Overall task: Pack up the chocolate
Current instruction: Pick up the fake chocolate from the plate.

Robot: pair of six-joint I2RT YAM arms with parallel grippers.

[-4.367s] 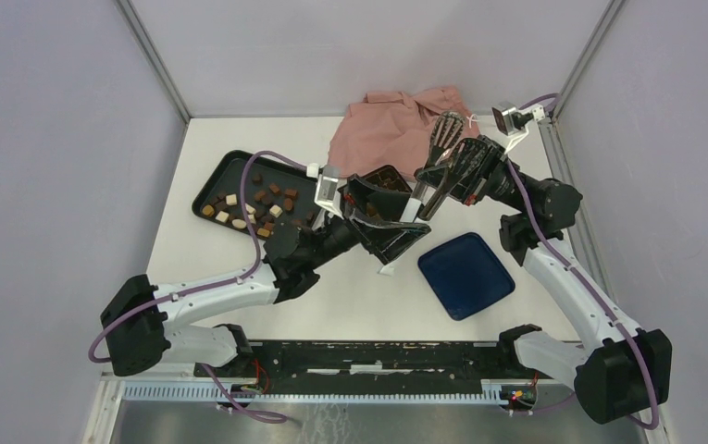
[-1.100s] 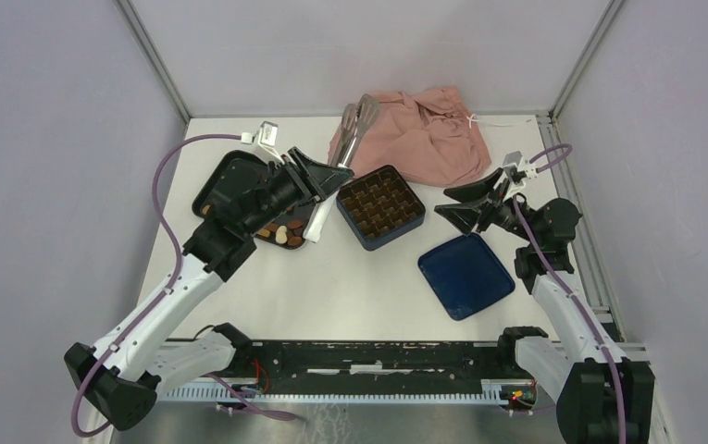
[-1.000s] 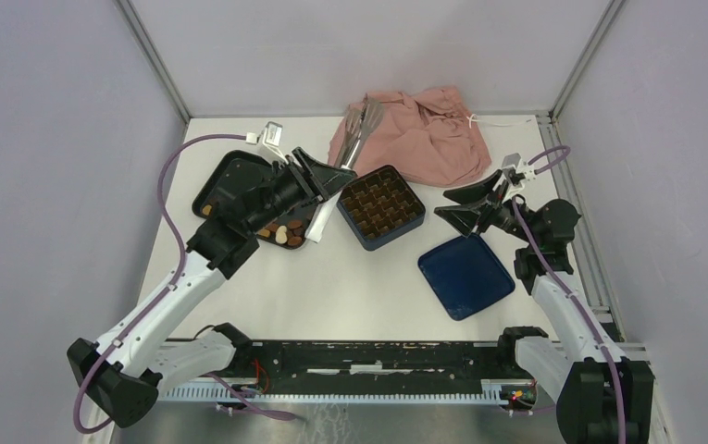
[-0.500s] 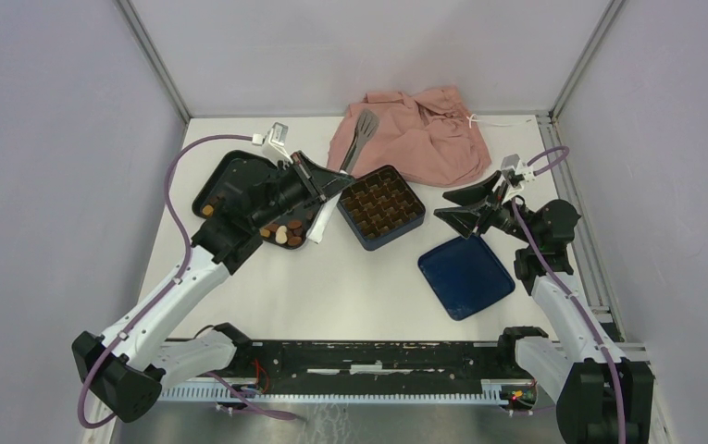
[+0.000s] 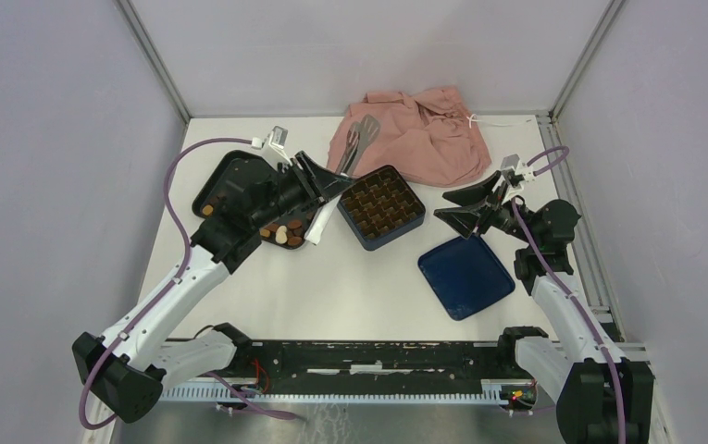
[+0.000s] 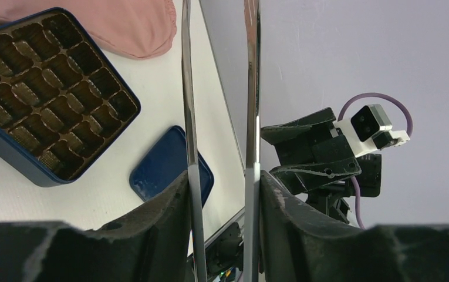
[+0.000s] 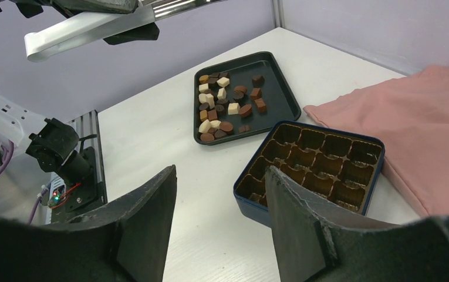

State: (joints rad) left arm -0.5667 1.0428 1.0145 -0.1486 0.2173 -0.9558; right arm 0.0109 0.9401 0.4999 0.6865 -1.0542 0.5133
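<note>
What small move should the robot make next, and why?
Probably swing the left gripper, which grips the tongs, over the black tray and lower their tips toward a chocolate. The tips hang over the pink cloth, away from the pieces, and the box cells in view look empty, so packing appears not yet begun.

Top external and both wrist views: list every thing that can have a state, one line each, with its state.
box: open, cells in view empty
lid: off, lying flat on the table apart from the box
tray: holding loose pieces
chocolate: unpacked, all in the tray
tongs: held up, arms apart, gripping nothing
left gripper: partly open around the tongs
right gripper: open, empty
cloth: crumpled
</note>
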